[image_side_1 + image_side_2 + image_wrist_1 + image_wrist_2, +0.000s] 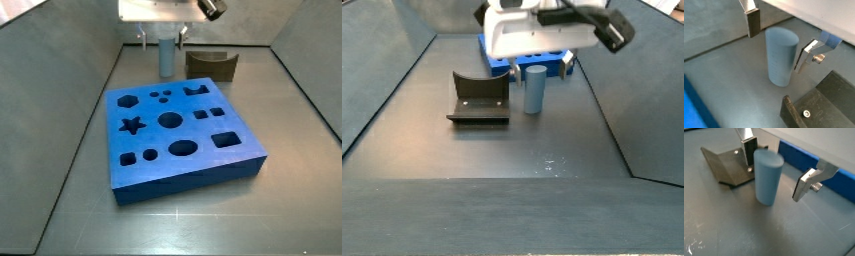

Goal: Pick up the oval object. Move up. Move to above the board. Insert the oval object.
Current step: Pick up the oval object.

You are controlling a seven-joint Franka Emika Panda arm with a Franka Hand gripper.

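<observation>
The oval object (781,55) (767,175) is a tall pale blue-grey peg standing upright on the grey floor, beyond the board's far edge in a side view (167,58) (535,90). My gripper (777,50) (775,174) is open and straddles the peg's upper part, one finger (753,25) on one side and the other finger (803,60) on the opposite side, with a gap at each. The board (181,130) is a thick bright blue block with several shaped cut-outs. In a wrist view only its edge (811,165) shows behind the peg.
The fixture (214,65) (478,100) (724,165) (821,107) stands on the floor close beside the peg. Sloped grey walls (80,70) enclose the floor on both sides.
</observation>
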